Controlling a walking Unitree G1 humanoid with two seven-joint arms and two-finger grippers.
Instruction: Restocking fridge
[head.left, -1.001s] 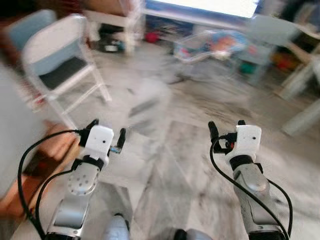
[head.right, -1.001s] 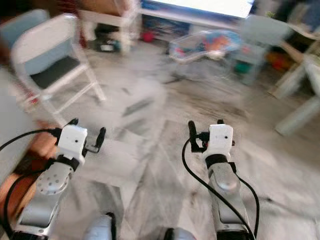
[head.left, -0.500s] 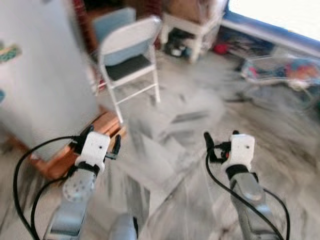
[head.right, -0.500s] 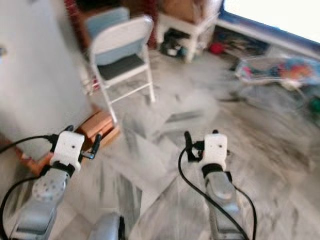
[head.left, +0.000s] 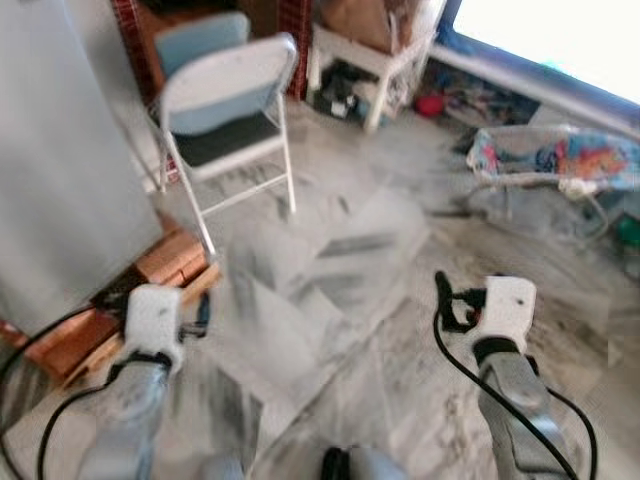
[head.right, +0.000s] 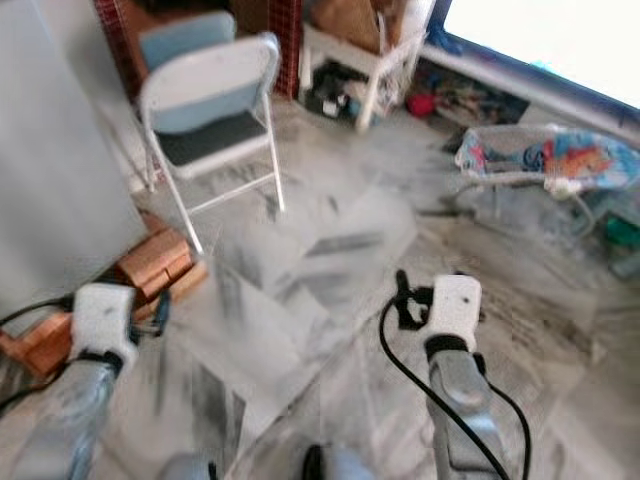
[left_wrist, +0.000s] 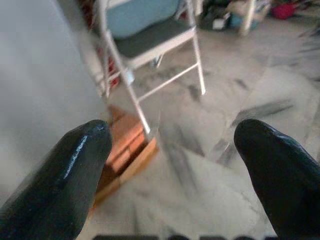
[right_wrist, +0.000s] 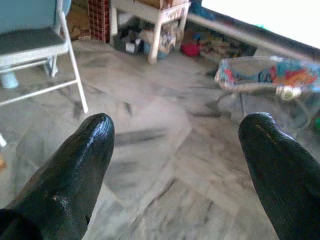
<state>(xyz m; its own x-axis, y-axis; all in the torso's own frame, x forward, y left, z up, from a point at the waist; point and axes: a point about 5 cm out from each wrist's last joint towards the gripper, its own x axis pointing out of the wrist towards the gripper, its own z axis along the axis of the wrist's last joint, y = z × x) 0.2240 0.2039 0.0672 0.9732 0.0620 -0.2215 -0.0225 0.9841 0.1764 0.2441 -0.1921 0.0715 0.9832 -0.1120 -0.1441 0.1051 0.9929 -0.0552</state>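
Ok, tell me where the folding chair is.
The folding chair stands ahead on the robot's left, beside the grey fridge, just beyond the bricks.

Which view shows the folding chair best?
The left eye view: the whole folding chair shows, backrest to feet, beside the grey fridge. The right eye view shows the same. The left wrist view catches the seat and legs; the right wrist view, a corner.

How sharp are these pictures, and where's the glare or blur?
Both eye views are motion-blurred, worst on the left hand and the floor; the TV screen at upper right is blown out white. Left wrist view: soft, the chair smeared, fingers fairly crisp. Right wrist view: clearest, though the bouncer blurs and the TV screen glares.
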